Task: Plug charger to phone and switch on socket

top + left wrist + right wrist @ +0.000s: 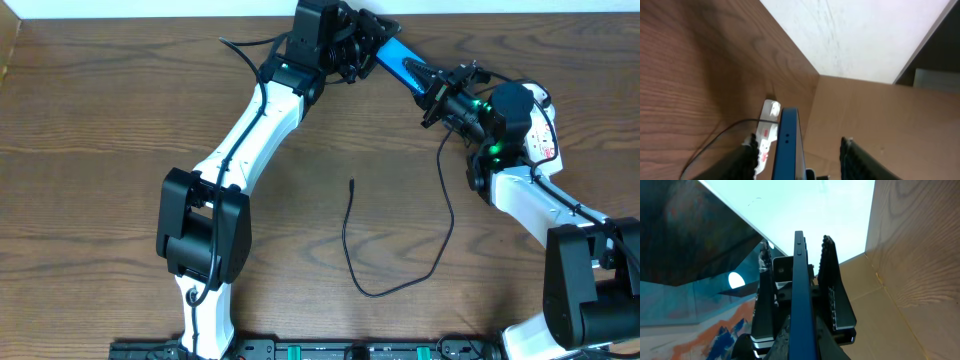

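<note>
Right pincer (797, 242) fingers (832, 290) press close against both faces of the phone (400, 60), seen edge-on from the wrist camera, holding one end of it firmly. Left pincer (799, 142) straddles the phone's other end with its jaws about half apart: the blue edge sits just beside one finger (747, 160), while a clear gap separates it from the other. From overhead, the phone shows as a slim blue strip slanting between the two pincers near the far edge of the worktop (100, 100), right of centre. It is held clear of the wood.

Behind the right arm, the white socket (547, 135) with its red markings lies close to the right edge, toward the far right corner; the left wrist camera also catches it beyond the phone.

Across the middle of the worktop the charger (385, 294) lies loose, its black cable running from beside the right pincer, curving down toward the near edge and back up. Its plug tip (352, 184) rests at the centre, pointing at the far edge, well apart from the phone and both pincers.
</note>
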`<action>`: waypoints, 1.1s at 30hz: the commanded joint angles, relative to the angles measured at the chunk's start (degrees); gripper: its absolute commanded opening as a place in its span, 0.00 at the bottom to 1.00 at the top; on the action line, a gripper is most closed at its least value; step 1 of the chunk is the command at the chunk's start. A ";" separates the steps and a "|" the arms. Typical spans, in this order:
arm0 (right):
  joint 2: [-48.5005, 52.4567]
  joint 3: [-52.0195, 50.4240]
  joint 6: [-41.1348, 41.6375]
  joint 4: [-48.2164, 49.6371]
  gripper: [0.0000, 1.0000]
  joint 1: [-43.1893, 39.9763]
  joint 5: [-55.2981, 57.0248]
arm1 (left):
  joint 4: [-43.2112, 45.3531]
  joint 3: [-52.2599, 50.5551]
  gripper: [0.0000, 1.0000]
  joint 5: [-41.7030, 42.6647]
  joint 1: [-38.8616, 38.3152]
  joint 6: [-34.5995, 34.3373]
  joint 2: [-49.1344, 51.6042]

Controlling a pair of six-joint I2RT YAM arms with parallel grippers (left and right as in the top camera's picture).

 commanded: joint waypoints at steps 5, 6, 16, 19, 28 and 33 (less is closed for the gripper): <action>-0.22 0.92 -0.46 0.76 0.01 1.66 -0.61 | 0.20 -0.07 0.37 0.74 -0.13 0.31 0.00; -0.22 0.92 -0.46 0.76 0.01 1.86 -0.61 | 0.17 -0.07 0.36 0.74 -0.13 0.31 0.00; -0.22 0.92 -0.94 0.72 0.01 3.39 -0.61 | 0.17 -0.07 0.19 0.74 -0.13 0.31 0.00; -0.22 0.92 -0.94 0.66 0.01 3.43 -0.61 | 0.17 -0.07 0.10 0.74 -0.13 0.31 0.00; -0.22 0.92 -2.43 -2.01 0.01 4.24 -0.85 | 0.15 -0.07 0.08 0.72 -0.13 0.35 0.00; -0.22 0.92 -3.76 -3.52 0.01 4.55 -1.99 | 0.15 -0.07 0.07 0.70 -0.13 0.57 0.00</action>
